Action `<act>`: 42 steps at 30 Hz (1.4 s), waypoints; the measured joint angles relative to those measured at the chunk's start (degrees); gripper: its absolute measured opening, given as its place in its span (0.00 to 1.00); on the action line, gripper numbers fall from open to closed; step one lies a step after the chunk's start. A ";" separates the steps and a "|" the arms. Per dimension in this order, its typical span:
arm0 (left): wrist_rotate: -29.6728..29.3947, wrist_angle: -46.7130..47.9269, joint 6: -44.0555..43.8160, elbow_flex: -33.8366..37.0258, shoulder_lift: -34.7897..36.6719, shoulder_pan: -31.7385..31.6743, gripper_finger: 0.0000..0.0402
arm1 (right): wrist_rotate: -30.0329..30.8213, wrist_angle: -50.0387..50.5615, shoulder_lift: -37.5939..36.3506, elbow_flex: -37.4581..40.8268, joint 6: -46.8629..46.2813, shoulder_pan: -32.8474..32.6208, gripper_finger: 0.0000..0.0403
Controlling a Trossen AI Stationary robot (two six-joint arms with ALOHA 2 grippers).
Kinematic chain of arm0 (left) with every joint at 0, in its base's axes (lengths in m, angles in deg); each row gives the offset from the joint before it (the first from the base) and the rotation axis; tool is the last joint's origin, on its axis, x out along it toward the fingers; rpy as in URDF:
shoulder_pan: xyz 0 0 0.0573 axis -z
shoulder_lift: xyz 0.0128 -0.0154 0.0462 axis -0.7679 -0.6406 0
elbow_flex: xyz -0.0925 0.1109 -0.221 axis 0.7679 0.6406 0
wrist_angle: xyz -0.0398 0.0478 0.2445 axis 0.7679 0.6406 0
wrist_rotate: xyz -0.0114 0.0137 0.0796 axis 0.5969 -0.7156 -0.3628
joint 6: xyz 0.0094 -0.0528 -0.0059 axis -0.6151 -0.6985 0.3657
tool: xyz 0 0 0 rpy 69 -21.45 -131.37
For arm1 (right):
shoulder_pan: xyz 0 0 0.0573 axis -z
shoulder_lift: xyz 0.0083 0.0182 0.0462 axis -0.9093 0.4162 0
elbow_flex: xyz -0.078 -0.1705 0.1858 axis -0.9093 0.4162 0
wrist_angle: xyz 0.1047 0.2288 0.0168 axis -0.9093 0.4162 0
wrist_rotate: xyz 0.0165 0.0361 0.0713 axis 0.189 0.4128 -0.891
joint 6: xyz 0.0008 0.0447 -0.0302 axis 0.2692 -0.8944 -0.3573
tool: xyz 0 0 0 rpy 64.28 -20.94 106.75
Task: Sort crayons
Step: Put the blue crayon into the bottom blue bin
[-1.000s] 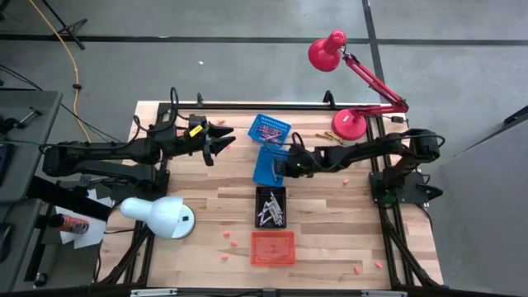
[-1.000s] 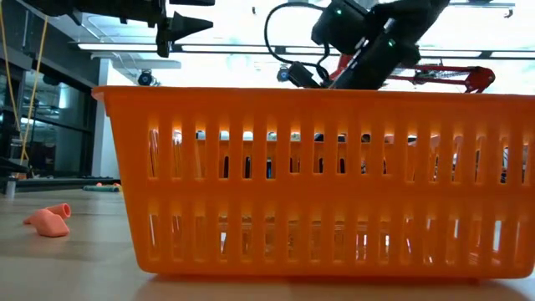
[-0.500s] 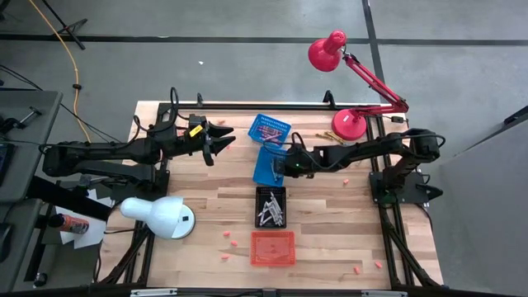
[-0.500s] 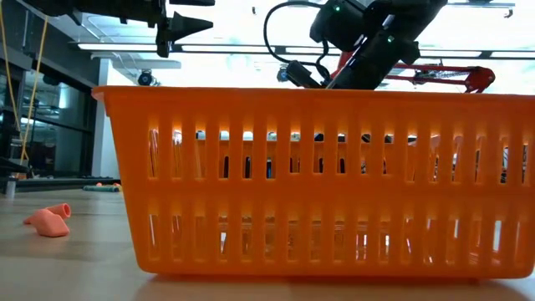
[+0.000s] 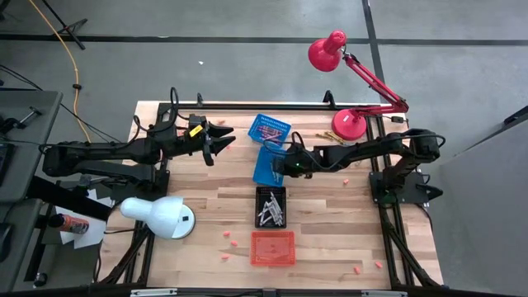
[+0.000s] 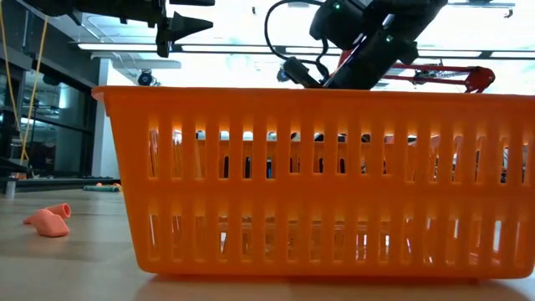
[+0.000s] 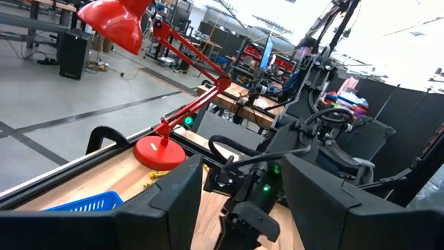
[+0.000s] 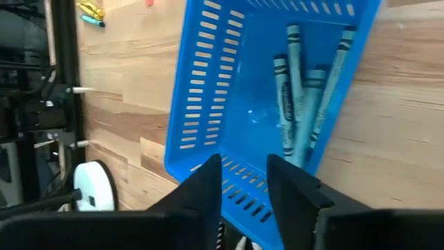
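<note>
Several blue-green crayons [image 8: 298, 104] lie flat on the floor of a blue basket [image 8: 208, 90], which stands on the table's middle [image 5: 264, 171]. My right gripper [image 8: 244, 191] hangs open above the basket's near rim, slanting down, with nothing between its fingers; in the high view it [image 5: 280, 165] is over that basket. My left gripper [image 5: 224, 137] waits open and level above the table's far left, holding nothing; in its wrist view [image 7: 243, 191] my right arm and the red lamp show beyond its fingers.
A second blue basket [image 5: 270, 128] with reddish crayons stands behind the first. A black basket [image 5: 271, 206] with grey crayons and an orange basket [image 5: 272, 248] stand nearer. Loose crayons [image 5: 326, 135] lie by the red lamp's base [image 5: 348, 124]. A white lamp [image 5: 161, 216] stands near left; pink bits [image 5: 231, 242] are scattered.
</note>
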 joint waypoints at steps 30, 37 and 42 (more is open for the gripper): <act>2.55 -0.56 0.05 0.00 0.35 -0.07 0.46 | 5.02 15.53 -31.41 0.04 55.61 3.85 0.33; 1.84 -0.52 0.07 0.00 0.35 -0.07 0.46 | -5.32 2.34 -31.58 0.04 68.26 6.66 0.33; 1.78 -0.44 0.07 0.00 0.35 -0.07 0.46 | -6.10 -0.86 -31.58 0.04 73.20 7.03 0.33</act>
